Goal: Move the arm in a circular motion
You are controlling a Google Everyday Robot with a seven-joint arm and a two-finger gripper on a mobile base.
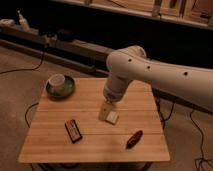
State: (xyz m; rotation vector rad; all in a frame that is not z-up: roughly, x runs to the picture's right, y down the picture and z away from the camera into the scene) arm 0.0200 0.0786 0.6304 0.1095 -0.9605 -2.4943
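Task object is the arm (150, 67) itself: thick, white, smooth shell, rounded joints, dark dots along its side. Judged rigid and heavy, hard-skinned, not fragile. Nothing needs picking up, so no grasp point applies — the circle would be driven from the joints, with the tip tracing the path.

Location and pose: the arm enters from the right edge and runs left and slightly up to a rounded elbow over the far side of the wooden table (50, 115). From there it bends down into a short wrist segment. The gripper (108, 114), the grey end of the arm, hangs over the middle of the tabletop. It is either above the wood or touching it; which one cannot be told. Whether it is open or closed cannot be told either.

Surroundings:
- A green plate (70, 90) carries a white cup (57, 81) at the far-left corner, well apart from the tip.
- A dark flat packet (73, 131) lies front-left.
- A reddish-brown object (134, 139) lies front-right.

Likely risk: a wide circle run too low could sweep the packet or the reddish object — staying raised seems prudent.
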